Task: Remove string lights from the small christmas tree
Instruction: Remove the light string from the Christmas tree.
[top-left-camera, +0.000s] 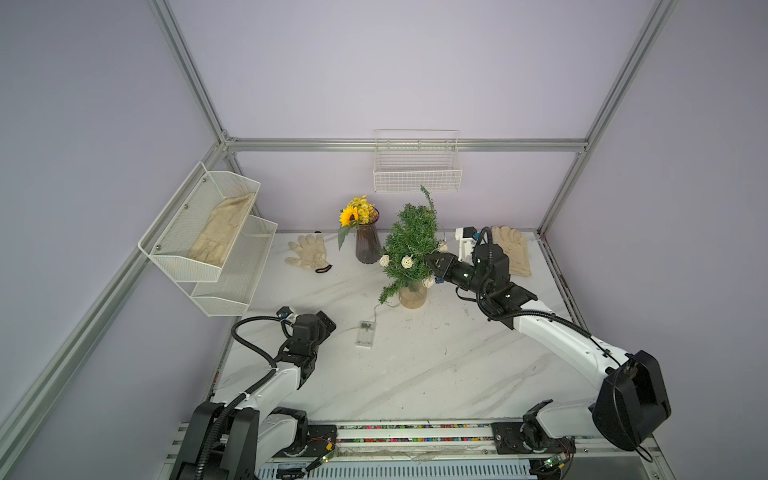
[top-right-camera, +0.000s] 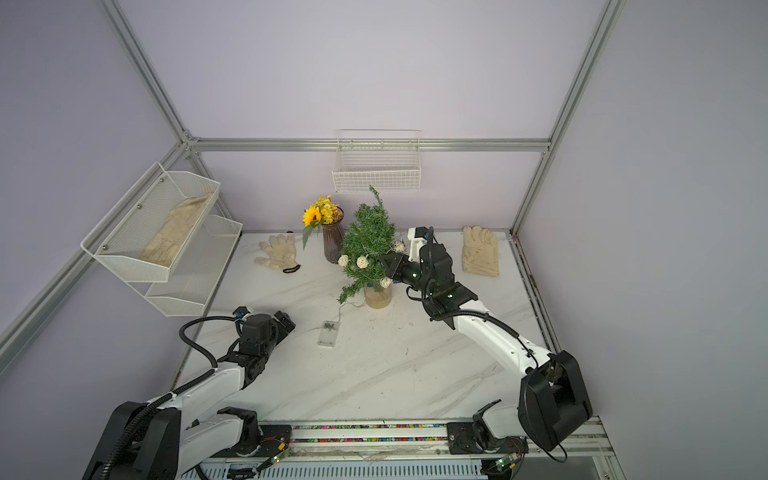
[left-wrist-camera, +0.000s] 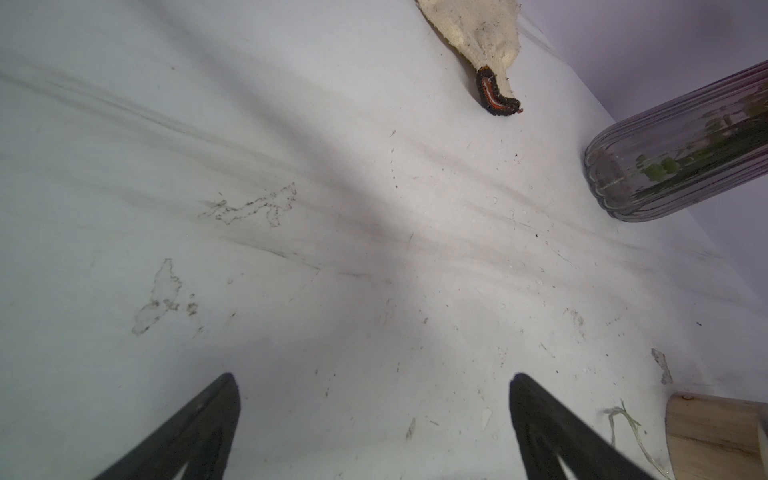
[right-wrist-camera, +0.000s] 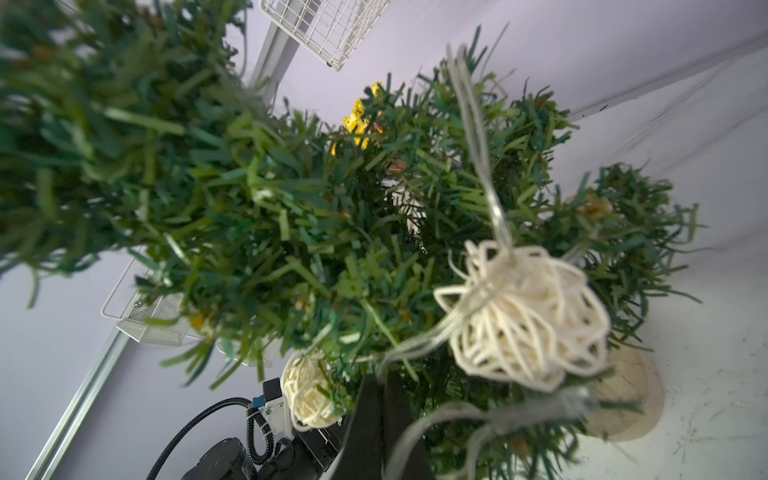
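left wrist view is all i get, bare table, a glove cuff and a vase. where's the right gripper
Observer: The right gripper is pushed into the side of the tree, its tips in among the branches.
Operator: is it holding anything
Observer: Its jaws are shut in the right wrist view. The thin wire of the string lights runs straight into their tips, so it looks pinched there.
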